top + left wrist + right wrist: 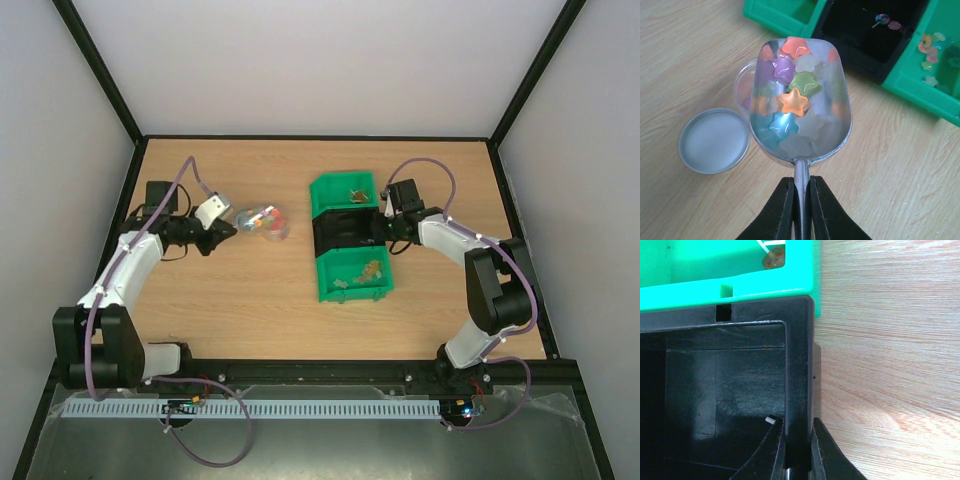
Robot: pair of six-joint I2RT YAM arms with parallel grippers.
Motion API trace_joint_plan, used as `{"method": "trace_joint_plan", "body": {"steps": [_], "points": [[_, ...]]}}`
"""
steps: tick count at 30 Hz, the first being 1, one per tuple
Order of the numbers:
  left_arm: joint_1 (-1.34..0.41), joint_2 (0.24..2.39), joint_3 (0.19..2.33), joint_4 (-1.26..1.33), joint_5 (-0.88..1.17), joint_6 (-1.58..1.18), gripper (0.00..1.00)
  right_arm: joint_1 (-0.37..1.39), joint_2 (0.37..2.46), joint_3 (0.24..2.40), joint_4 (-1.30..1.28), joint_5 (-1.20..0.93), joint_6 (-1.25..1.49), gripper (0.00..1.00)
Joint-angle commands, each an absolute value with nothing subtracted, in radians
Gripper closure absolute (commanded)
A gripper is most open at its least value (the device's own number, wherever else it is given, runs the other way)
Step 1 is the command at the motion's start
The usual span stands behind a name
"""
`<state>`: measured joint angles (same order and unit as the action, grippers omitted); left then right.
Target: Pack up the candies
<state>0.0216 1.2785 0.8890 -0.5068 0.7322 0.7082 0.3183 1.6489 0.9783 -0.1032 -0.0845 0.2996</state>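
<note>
Left gripper (pixel 801 182): clenched on the thin handle of a metal scoop (pixel 842 125), with a black finger pressing it from each side.
Candies (pixel 792 100): heaped in the scoop bowl just ahead of that gripper and held above the tabletop. They are star-shaped, glossy and translucent, in orange, purple, green, blue and milky white.
Loose sweets (pixel 927 45): a few lie in a green bin (pixel 910 90), ahead and to the right of the scoop. A couple more lie in the black bin (pixel 860 45).
Scoop: polished metal with a rounded, mirror-like bowl that picks up the candy colours.
Jar (pixel 742 82): small, clear and round, partly hidden under the scoop's left edge.
Lid (pixel 714 141): round with a silver rim, lying flat just beside the jar.
Right gripper (pixel 799 427): clamped across the black bin's side wall, one finger inside and one outside.
Bins: hard plastic and rectangular. The black bin sits between the green bin and a second green bin (pixel 780 12), touching both.
Tabletop (pixel 250 320): light wood grain with a matte finish.
Room: pale walls (pixel 300 60) framed by black posts.
</note>
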Motion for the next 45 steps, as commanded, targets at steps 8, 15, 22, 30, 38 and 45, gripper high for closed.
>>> {"method": "trace_joint_plan", "body": {"steps": [8, 15, 22, 30, 38, 45], "points": [[0.034, 1.386, 1.014, -0.62, 0.653, 0.81, 0.98, 0.31, 1.643, 1.01, -0.153, -0.065, 0.25, 0.99], [0.023, 1.458, 1.072, -0.642, 0.566, 0.792, 0.98, 0.307, 1.653, 1.012, -0.15, -0.076, 0.278, 0.99], [-0.009, 1.495, 1.123, -0.691, 0.494, 0.808, 0.98, 0.304, 1.659, 1.015, -0.146, -0.071, 0.27, 0.99], [-0.036, 1.517, 1.164, -0.729, 0.435, 0.829, 0.97, 0.301, 1.668, 1.019, -0.142, -0.075, 0.279, 0.99], [-0.096, 1.521, 1.202, -0.775, 0.352, 0.839, 0.98, 0.297, 1.669, 1.02, -0.145, -0.068, 0.282, 0.99], [-0.135, 1.503, 1.205, -0.797, 0.292, 0.851, 0.98, 0.297, 1.671, 1.025, -0.15, -0.066, 0.301, 0.99]]}}
